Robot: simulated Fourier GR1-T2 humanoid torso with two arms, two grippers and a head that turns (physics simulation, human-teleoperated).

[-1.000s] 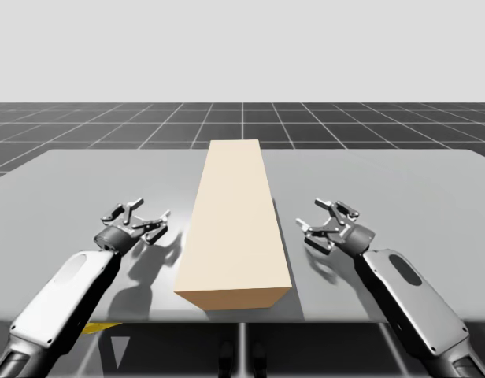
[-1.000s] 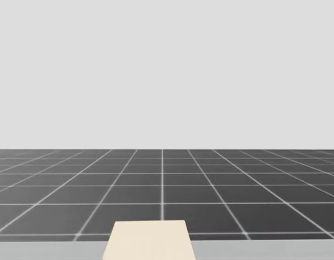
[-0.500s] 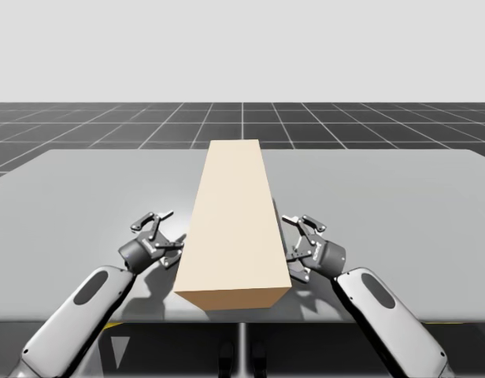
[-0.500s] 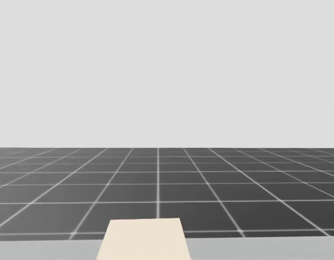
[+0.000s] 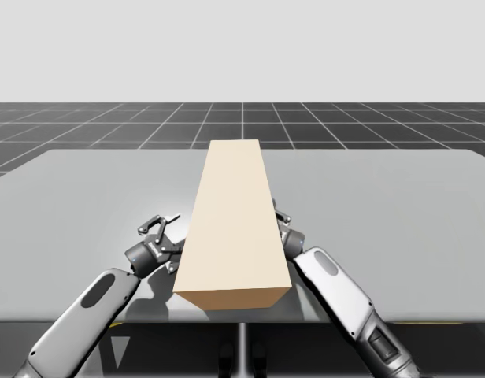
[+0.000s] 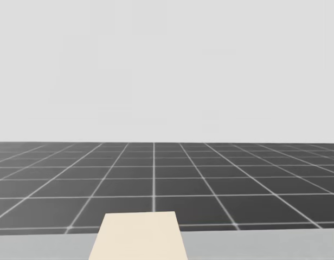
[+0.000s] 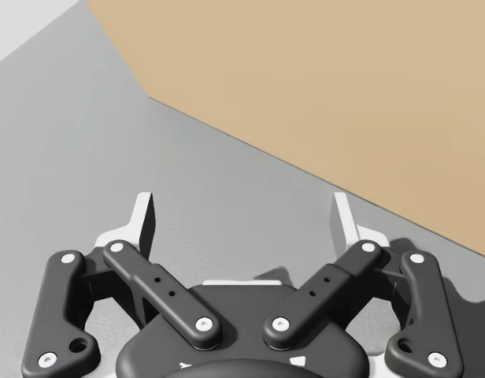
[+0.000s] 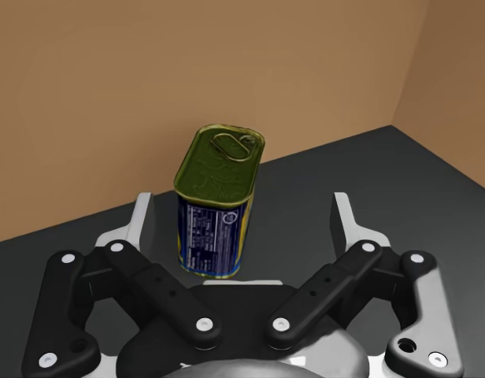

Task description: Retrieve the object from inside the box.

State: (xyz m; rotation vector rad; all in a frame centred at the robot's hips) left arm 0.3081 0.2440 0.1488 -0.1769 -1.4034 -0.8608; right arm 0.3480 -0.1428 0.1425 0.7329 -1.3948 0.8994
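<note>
- Grey table (image 5: 85,189) under a blank pale backdrop, with a dark gridded floor (image 5: 345,126) stretching behind it; the head view looks out over the table's far edge to that floor.
- One long tan box (image 5: 235,213) lies lengthwise down the middle of the table, running from its near edge toward the far side.
- My right gripper (image 8: 243,203) is inside the box, with tan walls ahead of it and to one side, and a dark surface underneath.
- Its fingers are spread wide and grip nothing.
- A rectangular can (image 8: 219,197) stands upright between those fingers. It sits nearer one finger than the other, and a visible gap shows on both sides.
- The can has rounded corners and an olive-gold top with a pull tab. A dark blue label with yellow trim and a panel of small print wraps around it.
- In the high view my right arm (image 5: 337,295) comes in from the bottom edge and its wrist meets the box's right side, near the near end.
- My left gripper (image 7: 242,206) is outside the box, low over the bare table, with its fingers splayed wide and nothing between them.
- The box's left wall stands just ahead of the left gripper and does not touch it.
</note>
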